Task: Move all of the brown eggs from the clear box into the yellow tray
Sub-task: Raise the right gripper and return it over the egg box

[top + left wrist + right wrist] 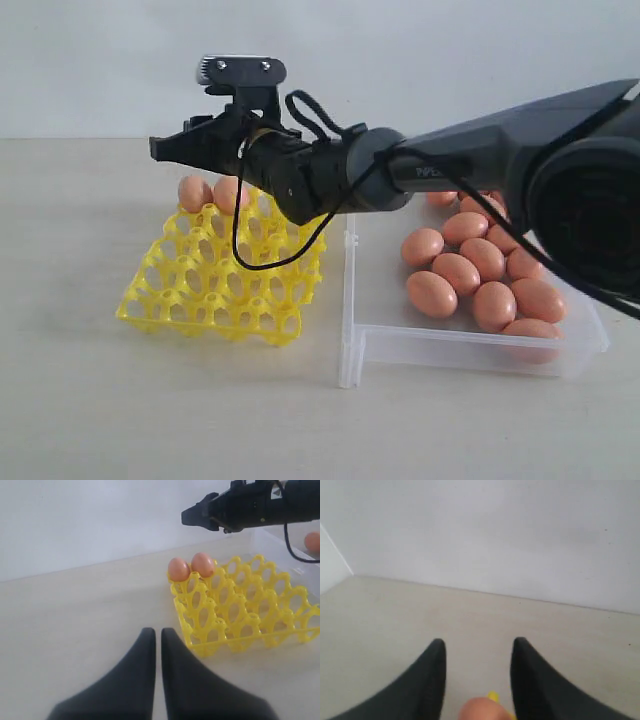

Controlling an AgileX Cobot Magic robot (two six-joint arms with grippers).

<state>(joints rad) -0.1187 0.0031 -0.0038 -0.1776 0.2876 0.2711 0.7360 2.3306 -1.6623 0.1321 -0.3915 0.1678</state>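
Observation:
The yellow tray (215, 290) lies left of the clear box (349, 300). Two brown eggs (195, 192) (231, 192) sit side by side in its far row, also seen in the left wrist view as egg (178, 568) and egg (202, 564). Several more brown eggs (470, 270) lie in the box. My right gripper (158, 148) reaches across and hovers just above the tray's far row, open. In its own view, one egg (480, 710) shows below, between the spread jaws and untouched. My left gripper (157, 631) is shut and empty over bare table beside the tray (240, 610).
The right arm (480, 150) stretches over the box and the tray's far side, with a black cable (270, 255) hanging over the tray. A pale wall stands behind the table. The box's low side wall runs beside the tray.

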